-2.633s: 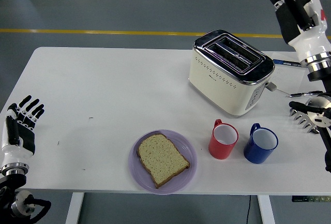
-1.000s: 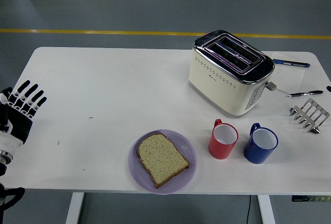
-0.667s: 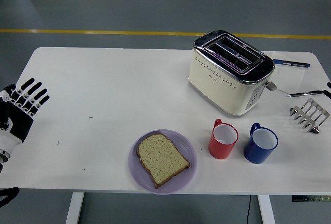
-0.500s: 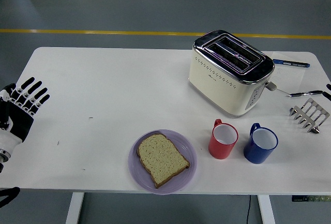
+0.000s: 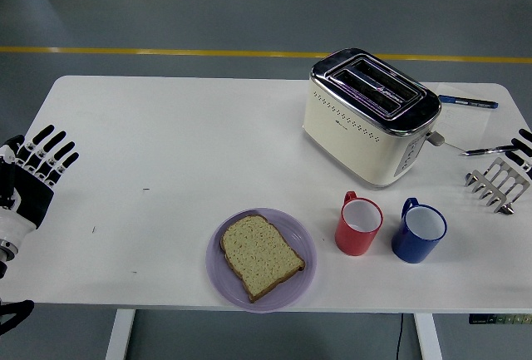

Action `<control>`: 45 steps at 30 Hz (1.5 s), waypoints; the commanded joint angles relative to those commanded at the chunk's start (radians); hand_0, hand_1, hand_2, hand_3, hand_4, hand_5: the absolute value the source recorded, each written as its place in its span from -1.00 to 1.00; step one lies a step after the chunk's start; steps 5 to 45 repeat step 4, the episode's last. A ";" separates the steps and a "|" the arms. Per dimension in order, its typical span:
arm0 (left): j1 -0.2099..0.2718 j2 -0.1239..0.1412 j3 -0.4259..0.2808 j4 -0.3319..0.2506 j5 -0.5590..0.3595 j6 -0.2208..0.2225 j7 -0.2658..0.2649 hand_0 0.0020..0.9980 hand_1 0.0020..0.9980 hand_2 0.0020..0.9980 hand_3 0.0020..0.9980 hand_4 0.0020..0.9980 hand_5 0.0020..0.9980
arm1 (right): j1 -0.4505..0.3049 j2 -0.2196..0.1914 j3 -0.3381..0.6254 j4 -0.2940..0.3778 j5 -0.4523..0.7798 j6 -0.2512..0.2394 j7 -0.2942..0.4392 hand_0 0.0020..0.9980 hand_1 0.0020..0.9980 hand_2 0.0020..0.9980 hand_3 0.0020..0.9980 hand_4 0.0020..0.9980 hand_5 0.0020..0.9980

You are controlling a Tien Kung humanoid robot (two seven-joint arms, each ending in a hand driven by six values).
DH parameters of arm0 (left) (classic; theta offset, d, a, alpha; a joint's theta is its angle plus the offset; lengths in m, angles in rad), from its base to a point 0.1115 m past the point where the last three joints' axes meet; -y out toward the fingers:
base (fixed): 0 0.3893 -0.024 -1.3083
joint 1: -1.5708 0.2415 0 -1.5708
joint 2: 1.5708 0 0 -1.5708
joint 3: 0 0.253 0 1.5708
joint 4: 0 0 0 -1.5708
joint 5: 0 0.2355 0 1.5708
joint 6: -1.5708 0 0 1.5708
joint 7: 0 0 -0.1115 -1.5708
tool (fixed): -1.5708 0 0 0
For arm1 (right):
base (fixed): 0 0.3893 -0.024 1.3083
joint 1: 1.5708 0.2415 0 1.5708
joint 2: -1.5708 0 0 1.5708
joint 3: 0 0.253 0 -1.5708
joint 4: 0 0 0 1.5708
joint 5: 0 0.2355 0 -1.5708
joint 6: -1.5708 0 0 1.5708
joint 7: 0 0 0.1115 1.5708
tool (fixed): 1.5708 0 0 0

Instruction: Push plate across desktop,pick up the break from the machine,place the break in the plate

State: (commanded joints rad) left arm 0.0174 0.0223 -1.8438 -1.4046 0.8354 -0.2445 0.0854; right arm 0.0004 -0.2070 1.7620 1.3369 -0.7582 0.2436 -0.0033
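The white tabletop (image 5: 208, 144) stood on a grey floor (image 5: 166, 11) crossed by a yellow line (image 5: 150, 50) beyond its far edge. A cream and chrome toaster (image 5: 371, 116) sat toward the far right of the tabletop, its two slots empty. In front of the toaster and to its left, near the tabletop's front edge, lay a lilac plate (image 5: 306, 248) with a slice of bread (image 5: 259, 256) resting flat on it. Just right of the plate stood a red mug (image 5: 358, 224) and beside that a blue mug (image 5: 419, 231), close together but apart. Right of the toaster lay a blue pen (image 5: 468, 101), a black pen (image 5: 490, 150) and a small metal toast rack (image 5: 498, 183). The left hand (image 5: 33, 179) was at the tabletop's left edge, well away from the toaster, fingers spread and holding nothing. Of the right hand (image 5: 524, 144) only dark fingertips showed at the picture's right edge above the rack; I could not tell how open it was.
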 joint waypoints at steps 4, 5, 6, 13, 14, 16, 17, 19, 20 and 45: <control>-0.003 0.002 0.002 -0.002 0.000 -0.002 0.000 0.63 0.59 0.61 0.54 0.00 1.00 | 0.001 0.003 0.006 0.001 -0.003 0.015 0.003 0.53 0.47 0.45 0.45 0.10 0.35; -0.003 0.002 0.002 -0.002 0.000 -0.002 0.000 0.63 0.59 0.61 0.54 0.00 1.00 | 0.001 0.003 0.006 0.001 -0.003 0.015 0.003 0.53 0.47 0.45 0.45 0.10 0.35; -0.003 0.002 0.002 -0.002 0.000 -0.002 0.000 0.63 0.59 0.61 0.54 0.00 1.00 | 0.001 0.003 0.006 0.001 -0.003 0.015 0.003 0.53 0.47 0.45 0.45 0.10 0.35; -0.003 0.002 0.002 -0.002 0.000 -0.002 0.000 0.63 0.59 0.61 0.54 0.00 1.00 | 0.001 0.003 0.006 0.001 -0.003 0.015 0.003 0.53 0.47 0.45 0.45 0.10 0.35; -0.003 0.002 0.002 -0.002 0.000 -0.002 0.000 0.63 0.59 0.61 0.54 0.00 1.00 | 0.001 0.003 0.006 0.001 -0.003 0.015 0.003 0.53 0.47 0.45 0.45 0.10 0.35; -0.003 0.002 0.002 -0.002 0.000 -0.002 0.000 0.63 0.59 0.61 0.54 0.00 1.00 | 0.001 0.003 0.006 0.001 -0.003 0.015 0.003 0.53 0.47 0.45 0.45 0.10 0.35; -0.003 0.002 0.002 -0.002 0.000 -0.002 0.000 0.63 0.59 0.61 0.54 0.00 1.00 | 0.001 0.003 0.006 0.001 -0.003 0.015 0.003 0.53 0.47 0.45 0.45 0.10 0.35; -0.003 0.002 0.002 -0.002 0.000 -0.002 0.000 0.63 0.59 0.61 0.54 0.00 1.00 | 0.001 0.003 0.006 0.001 -0.003 0.015 0.003 0.53 0.47 0.45 0.45 0.10 0.35; -0.003 0.002 0.002 -0.002 0.000 -0.002 0.000 0.63 0.59 0.61 0.54 0.00 1.00 | 0.001 0.003 0.006 0.001 -0.003 0.015 0.003 0.53 0.47 0.45 0.45 0.10 0.35; -0.003 0.002 0.002 -0.002 0.000 -0.002 0.000 0.63 0.59 0.61 0.54 0.00 1.00 | 0.001 0.003 0.006 0.001 -0.003 0.015 0.003 0.53 0.47 0.45 0.45 0.10 0.35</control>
